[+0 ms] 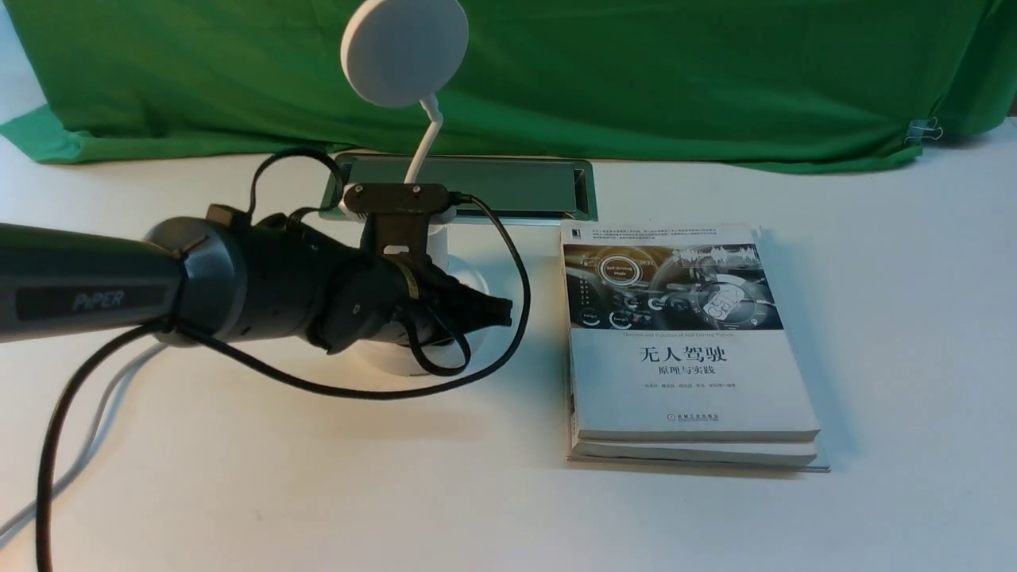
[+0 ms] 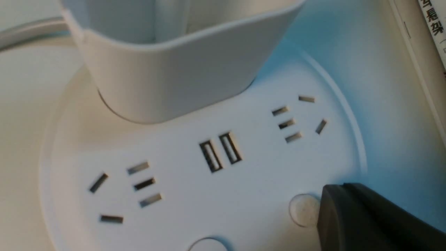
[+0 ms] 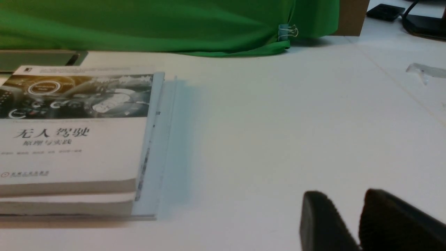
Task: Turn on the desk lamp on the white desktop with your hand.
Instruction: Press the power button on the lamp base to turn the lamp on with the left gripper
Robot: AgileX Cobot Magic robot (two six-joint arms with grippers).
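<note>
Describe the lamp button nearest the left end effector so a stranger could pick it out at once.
On the white desk, left of the book, stands a lamp whose round base carries sockets. Near the base's rim, past the twin USB ports, sit two round buttons. Yours is the button right beside the black tip of the left end effector; the other button lies apart from it.

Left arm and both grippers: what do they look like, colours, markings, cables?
The left arm is a thick dark grey cylinder lettered "PiPER" in pale grey. Glossy black cables loop around its wrist, and a flat black camera bar sits on top. The left gripper is black and tapers. The right gripper has black fingers with textured faces.
</note>
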